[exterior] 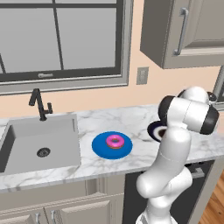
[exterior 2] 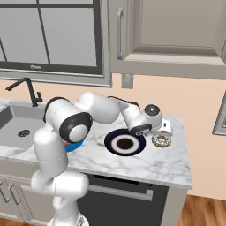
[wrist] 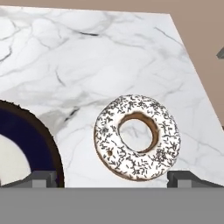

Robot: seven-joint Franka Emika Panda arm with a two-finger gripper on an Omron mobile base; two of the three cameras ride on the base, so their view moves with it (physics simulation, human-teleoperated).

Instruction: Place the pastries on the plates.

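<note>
We see the white donut [wrist: 137,137] lying flat on the marble counter [wrist: 109,57], hole facing up, just beside the dark plate [wrist: 26,144]. It sits beyond our gripper [wrist: 112,178] tips, which stand wide apart and hold nothing. The pink donut [exterior: 115,141] rests on the blue plate [exterior: 99,148].

glazed donut [wrist: 137,137] on marble counter [wrist: 87,57], beside dark plate [wrist: 26,144]
</note>
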